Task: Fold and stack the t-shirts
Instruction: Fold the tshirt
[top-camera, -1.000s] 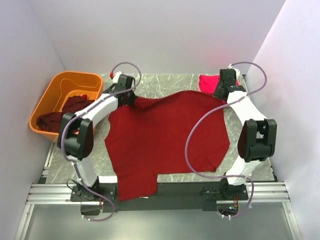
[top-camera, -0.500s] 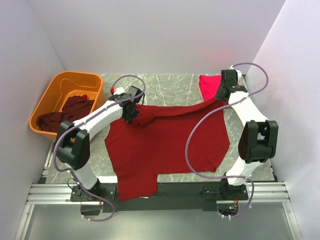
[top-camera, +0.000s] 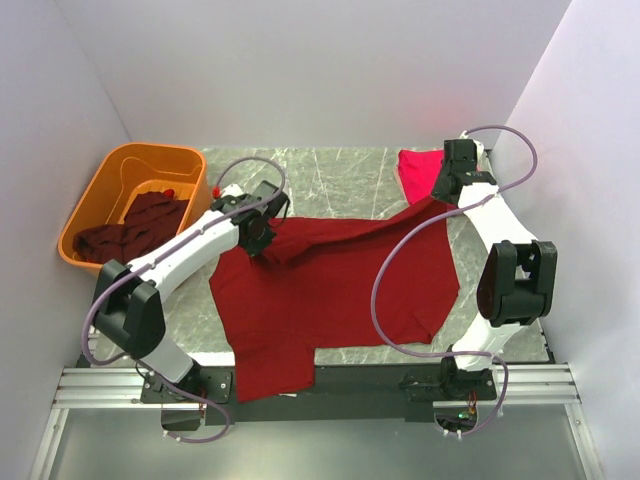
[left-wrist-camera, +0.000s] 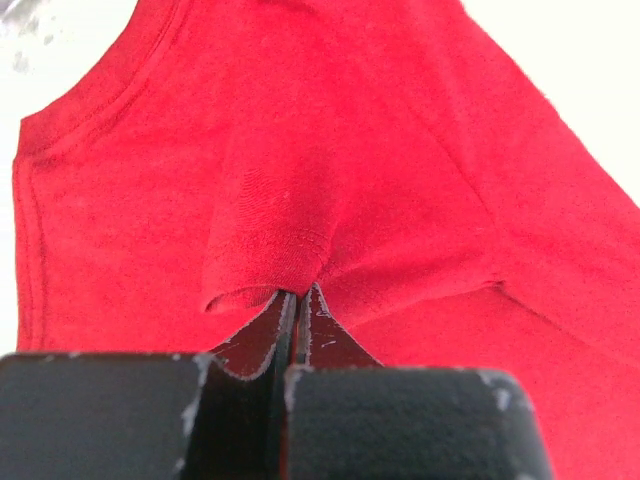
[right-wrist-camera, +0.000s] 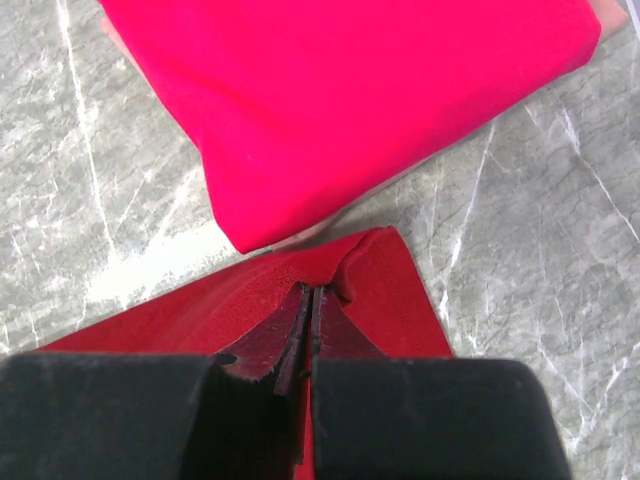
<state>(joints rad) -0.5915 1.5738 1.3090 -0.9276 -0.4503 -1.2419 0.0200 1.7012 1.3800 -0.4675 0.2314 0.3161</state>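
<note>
Left gripper (left-wrist-camera: 298, 298) and right gripper (right-wrist-camera: 311, 295), each clamped shut on the far edge of the maroon t-shirt (top-camera: 330, 290), risked a crooked fold if either thin pinch slipped.

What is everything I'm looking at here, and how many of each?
spread t-shirt: one, dark red, across the middle of the table, far edge bunched and lifted.
folded t-shirt: one, crimson-pink, far right of the table.
heap of t-shirts: number unclear, dark maroon, inside the tub.
tub: one, orange, on the table's far left corner.
table: one, grey marble pattern, under the shirts.
cables: two, purple, one looping beside each arm.
arms: two, white and black, bases at the near edge.
left gripper: one, black, shut on the spread t-shirt's far left part.
right gripper: one, black, shut on its far right corner, beside the folded t-shirt.
</note>
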